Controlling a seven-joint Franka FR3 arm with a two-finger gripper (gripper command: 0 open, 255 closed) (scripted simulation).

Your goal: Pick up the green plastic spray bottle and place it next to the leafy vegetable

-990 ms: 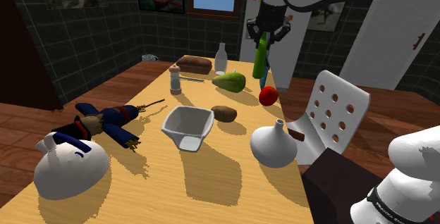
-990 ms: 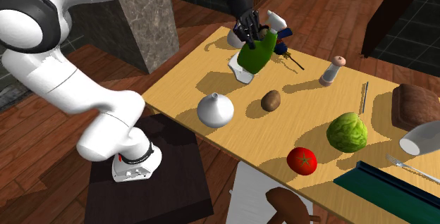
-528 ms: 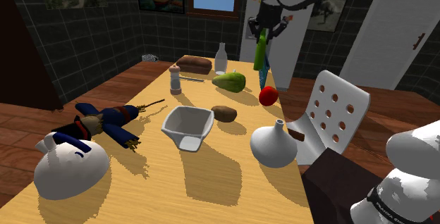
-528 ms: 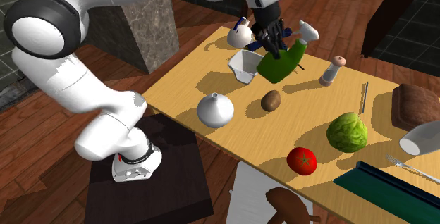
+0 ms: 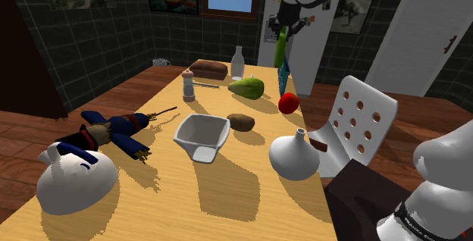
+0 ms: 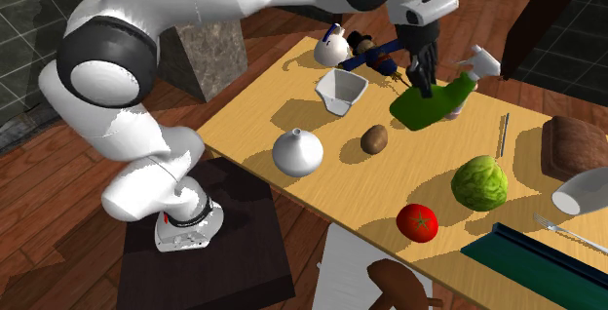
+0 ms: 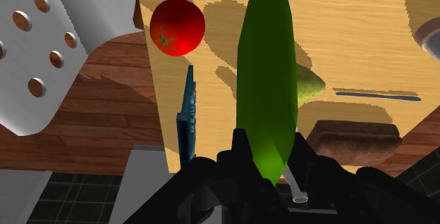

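The green spray bottle (image 5: 281, 51) hangs in the air over the far end of the wooden table (image 5: 227, 194), and my gripper (image 5: 282, 29) is shut on it. From the second exterior view the bottle (image 6: 427, 105) is tilted, its white nozzle (image 6: 482, 61) pointing to that view's right, with the gripper (image 6: 424, 70) clasping its upper side. Along the hand, the bottle (image 7: 266, 82) runs out between the fingers (image 7: 240, 153). The leafy vegetable (image 5: 246, 87) lies on the table below and to the shoulder view's left of the bottle; it is the green head (image 6: 479, 182) beside a tomato (image 6: 419, 221).
On the table stand a white scoop-shaped cup (image 5: 202, 135), a potato (image 5: 241, 121), a white vase (image 5: 294, 154), a pepper mill (image 5: 188, 85), a bread loaf (image 5: 208, 68), a white bottle (image 5: 237, 62) and a teapot (image 5: 76, 179). A perforated white chair (image 5: 356, 118) stands beside the table.
My gripper has carried the bottle away from above the white cup towards the far end of the table, nearer the leafy vegetable. The bottle has tilted further over.
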